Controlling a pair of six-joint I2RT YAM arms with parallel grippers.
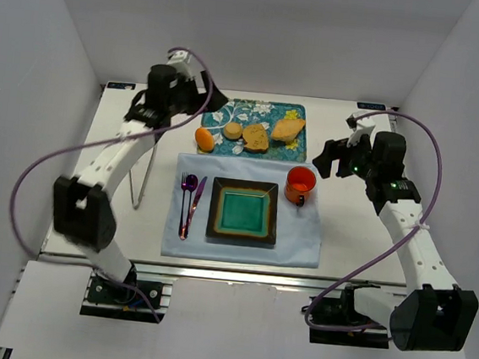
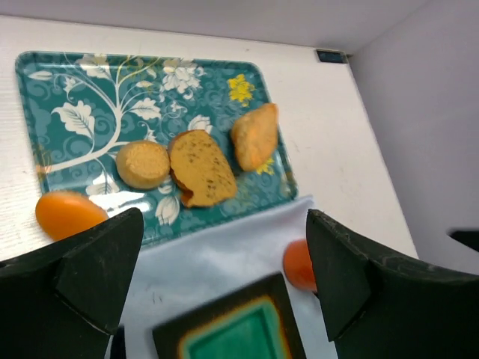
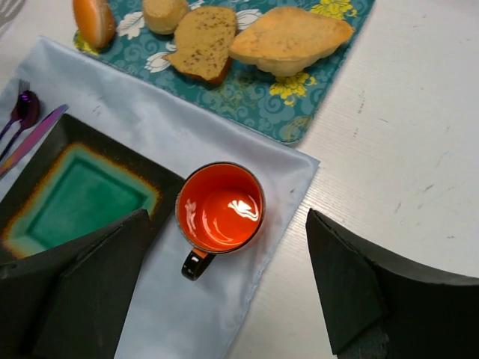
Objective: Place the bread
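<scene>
A teal floral tray point(image 1: 263, 110) at the back holds a round bun point(image 1: 232, 130), a brown bread slice point(image 1: 255, 137) and a golden pastry point(image 1: 287, 130). An orange roll point(image 1: 204, 139) lies at its left edge. A square black plate point(image 1: 216, 211) with a green centre lies empty on a pale blue cloth point(image 1: 302, 236). My left gripper point(image 1: 210, 92) hangs open and empty above the tray's back left; its view shows the slice point(image 2: 200, 168) ahead of the gripper point(image 2: 224, 224). My right gripper point(image 1: 331, 159) is open and empty above the orange mug point(image 3: 219, 208).
The orange mug point(image 1: 300, 184) stands on the cloth right of the plate. A purple fork and knife point(image 1: 188, 200) lie left of the plate. A thin metal stand point(image 1: 145, 175) is at the left. White walls enclose the table.
</scene>
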